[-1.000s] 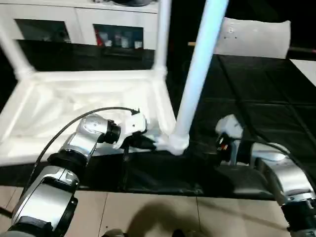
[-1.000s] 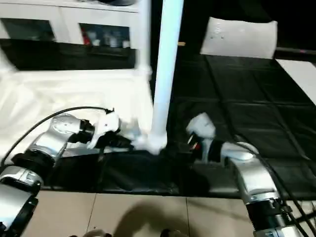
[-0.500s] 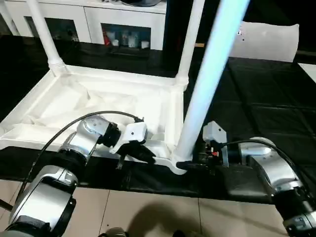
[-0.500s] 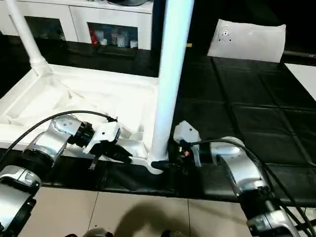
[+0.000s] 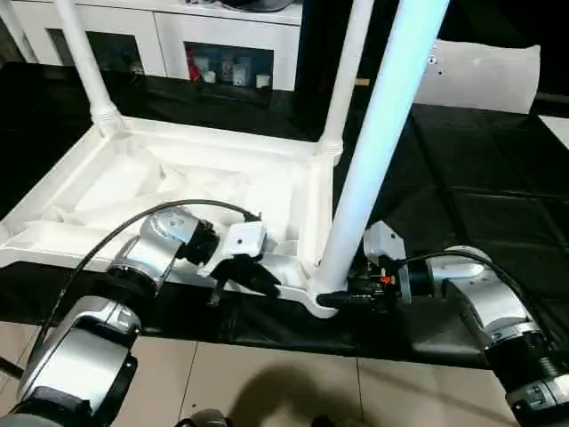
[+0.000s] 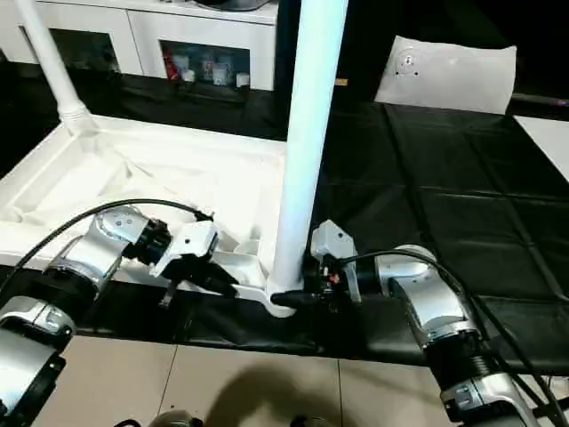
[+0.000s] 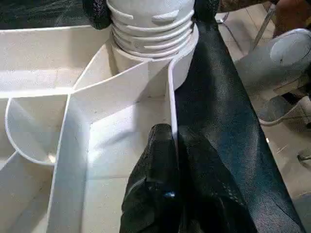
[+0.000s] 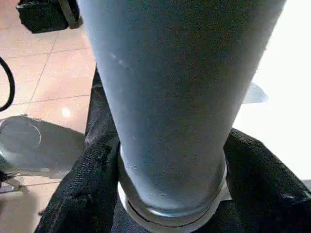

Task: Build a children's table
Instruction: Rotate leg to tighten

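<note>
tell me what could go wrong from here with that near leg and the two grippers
1. The near leg stands tall in its corner socket with threads showing above the socket in the left wrist view; if not fully seated it could lean or cross-thread as the right gripper, its jaws around the base, turns it.
2. The left gripper pinches only the tabletop's thin rim; twisting the leg might make the tabletop slip or flex.
</note>
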Available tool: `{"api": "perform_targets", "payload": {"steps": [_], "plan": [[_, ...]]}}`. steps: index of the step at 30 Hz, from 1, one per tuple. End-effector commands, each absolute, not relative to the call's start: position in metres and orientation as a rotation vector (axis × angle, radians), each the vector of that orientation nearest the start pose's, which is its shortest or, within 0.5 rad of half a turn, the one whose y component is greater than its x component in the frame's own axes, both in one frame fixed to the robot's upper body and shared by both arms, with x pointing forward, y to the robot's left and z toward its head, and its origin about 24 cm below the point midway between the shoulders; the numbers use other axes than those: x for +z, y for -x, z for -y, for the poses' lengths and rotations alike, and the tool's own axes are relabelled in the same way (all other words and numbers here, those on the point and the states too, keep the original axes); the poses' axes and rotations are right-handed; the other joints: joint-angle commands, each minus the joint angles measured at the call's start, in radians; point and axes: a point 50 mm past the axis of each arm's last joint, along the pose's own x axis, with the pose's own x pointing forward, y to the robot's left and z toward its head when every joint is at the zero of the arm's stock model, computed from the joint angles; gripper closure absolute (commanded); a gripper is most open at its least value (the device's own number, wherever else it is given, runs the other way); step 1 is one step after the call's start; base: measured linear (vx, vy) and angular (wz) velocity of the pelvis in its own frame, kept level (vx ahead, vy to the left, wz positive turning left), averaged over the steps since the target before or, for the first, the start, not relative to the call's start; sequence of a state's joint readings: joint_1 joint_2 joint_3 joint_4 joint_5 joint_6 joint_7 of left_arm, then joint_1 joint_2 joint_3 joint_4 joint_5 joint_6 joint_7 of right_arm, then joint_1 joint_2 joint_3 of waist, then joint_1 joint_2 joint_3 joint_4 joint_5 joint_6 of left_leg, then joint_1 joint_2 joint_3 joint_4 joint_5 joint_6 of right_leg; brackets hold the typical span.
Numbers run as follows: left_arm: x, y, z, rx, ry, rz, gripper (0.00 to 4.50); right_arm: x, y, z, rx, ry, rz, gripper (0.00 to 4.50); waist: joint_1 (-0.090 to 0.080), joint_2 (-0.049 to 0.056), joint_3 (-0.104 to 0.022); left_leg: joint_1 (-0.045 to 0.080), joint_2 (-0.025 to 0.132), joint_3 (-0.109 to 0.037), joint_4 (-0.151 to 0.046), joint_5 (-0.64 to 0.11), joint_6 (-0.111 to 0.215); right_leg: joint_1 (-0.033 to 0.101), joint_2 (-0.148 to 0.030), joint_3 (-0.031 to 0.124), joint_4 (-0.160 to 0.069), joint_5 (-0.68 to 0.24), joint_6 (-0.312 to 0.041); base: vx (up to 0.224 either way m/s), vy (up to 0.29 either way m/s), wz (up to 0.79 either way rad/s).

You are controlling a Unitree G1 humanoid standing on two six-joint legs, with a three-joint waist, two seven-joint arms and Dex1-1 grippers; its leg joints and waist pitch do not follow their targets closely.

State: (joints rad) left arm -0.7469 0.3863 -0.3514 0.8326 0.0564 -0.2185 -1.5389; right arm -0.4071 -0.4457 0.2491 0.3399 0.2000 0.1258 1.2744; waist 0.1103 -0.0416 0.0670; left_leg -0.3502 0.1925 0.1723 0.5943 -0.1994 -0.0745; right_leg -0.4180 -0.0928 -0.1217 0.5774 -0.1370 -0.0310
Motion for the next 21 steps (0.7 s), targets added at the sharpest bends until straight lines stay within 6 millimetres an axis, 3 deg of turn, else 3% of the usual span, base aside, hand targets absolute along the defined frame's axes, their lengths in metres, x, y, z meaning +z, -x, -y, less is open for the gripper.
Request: {"api": "perform_targets", "payload": {"steps": [1,4,7,8,11,13,14,16,17,19,21], "plan": [[0.071,-0.319,-0.122,-1.784,-0.648,-0.434,4.50,0.059,-0.285,0.144,1.414,0.185,-0.318,1.75,-0.007,-0.006,-0.069,0.001,0.045,-0.004,-0.072,-0.162,0.060,0.065,-0.069,0.061,-0.063,-0.364,-0.152,0.000,0.000,0.00],[0.070,-0.328,-0.117,-1.637,-0.593,-0.436,4.50,0.056,-0.284,0.136,1.337,0.098,-0.312,1.77,-0.008,-0.005,-0.064,0.003,0.045,-0.006,-0.075,-0.180,0.052,0.062,-0.069,0.059,-0.070,-0.404,-0.141,0.000,0.000,0.00],[0.071,-0.335,-0.107,-1.517,-0.513,-0.407,4.50,0.050,-0.288,0.126,1.208,0.052,-0.326,1.78,-0.015,-0.009,-0.059,0.007,0.038,-0.008,-0.075,-0.213,0.029,0.060,-0.072,0.055,-0.088,-0.538,-0.093,0.000,0.000,0.00],[0.072,-0.338,-0.102,-1.468,-0.476,-0.393,4.50,0.046,-0.290,0.121,1.146,0.043,-0.335,1.78,-0.019,-0.007,-0.056,0.012,0.036,-0.009,-0.074,-0.224,0.018,0.053,-0.072,0.051,-0.098,-0.579,-0.078,0.000,0.000,0.00],[0.073,-0.345,-0.082,-1.310,-0.354,-0.357,4.50,0.037,-0.297,0.103,0.935,-0.028,-0.354,1.78,-0.041,-0.005,-0.055,0.006,0.030,-0.017,-0.074,-0.254,0.002,0.055,-0.070,0.038,-0.110,-0.643,-0.037,0.000,0.000,0.00],[0.073,-0.348,-0.075,-1.259,-0.327,-0.349,4.50,0.036,-0.299,0.097,0.880,-0.056,-0.357,1.78,-0.057,-0.005,-0.055,0.005,0.031,-0.019,-0.075,-0.268,0.007,0.056,-0.070,0.035,-0.116,-0.645,-0.031,0.000,0.000,0.00],[0.073,-0.351,-0.061,-1.164,-0.281,-0.336,4.50,0.033,-0.305,0.085,0.762,-0.081,-0.376,1.78,-0.060,0.005,-0.055,0.009,0.031,-0.021,-0.074,-0.275,0.007,0.054,-0.071,0.034,-0.116,-0.633,-0.039,0.000,0.000,0.00],[0.073,-0.353,-0.050,-1.094,-0.251,-0.322,4.50,0.033,-0.310,0.073,0.677,-0.092,-0.380,1.78,-0.083,-0.002,-0.054,0.004,0.032,-0.023,-0.078,-0.296,0.008,0.054,-0.067,0.030,-0.116,-0.609,-0.051,0.000,0.000,0.00],[0.074,-0.353,-0.044,-1.065,-0.246,-0.315,4.50,0.034,-0.313,0.068,0.643,-0.090,-0.376,1.78,-0.088,-0.001,-0.056,0.010,0.027,-0.022,-0.073,-0.305,0.015,0.053,-0.069,0.029,-0.122,-0.622,-0.048,0.000,0.000,0.00],[0.076,-0.354,-0.037,-1.024,-0.243,-0.305,4.50,0.036,-0.317,0.060,0.600,-0.089,-0.370,1.78,-0.090,0.002,-0.056,0.007,0.028,-0.020,-0.076,-0.284,0.034,0.054,-0.069,0.035,-0.122,-0.587,-0.058,0.000,0.000,0.00],[0.078,-0.354,-0.030,-0.995,-0.261,-0.296,4.50,0.041,-0.321,0.051,0.558,-0.129,-0.358,1.78,-0.092,-0.005,-0.057,0.005,0.028,-0.017,-0.076,-0.276,0.050,0.055,-0.067,0.039,-0.117,-0.559,-0.065,0.000,0.000,0.00]]}}
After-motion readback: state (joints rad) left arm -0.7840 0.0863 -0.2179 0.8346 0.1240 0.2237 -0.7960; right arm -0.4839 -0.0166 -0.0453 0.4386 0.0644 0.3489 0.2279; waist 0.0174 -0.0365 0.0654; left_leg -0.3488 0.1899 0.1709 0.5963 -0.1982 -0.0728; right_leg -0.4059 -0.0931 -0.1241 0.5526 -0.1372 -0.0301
